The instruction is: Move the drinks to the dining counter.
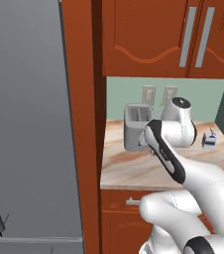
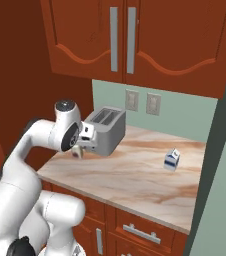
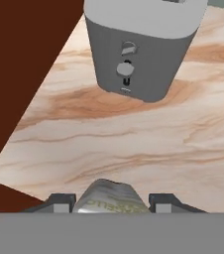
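The gripper (image 3: 106, 204), partly closed, clasps the bottle (image 3: 107, 198) above the counter (image 3: 134, 144), the toaster (image 3: 142, 47) at 12 o'clock.

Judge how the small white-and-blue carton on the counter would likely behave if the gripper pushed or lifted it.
The carton looks small and short, so probably light. Its flat base on the smooth marbled counter suggests sliding rather than rolling. Its thin-looking walls might dent under a hard squeeze.
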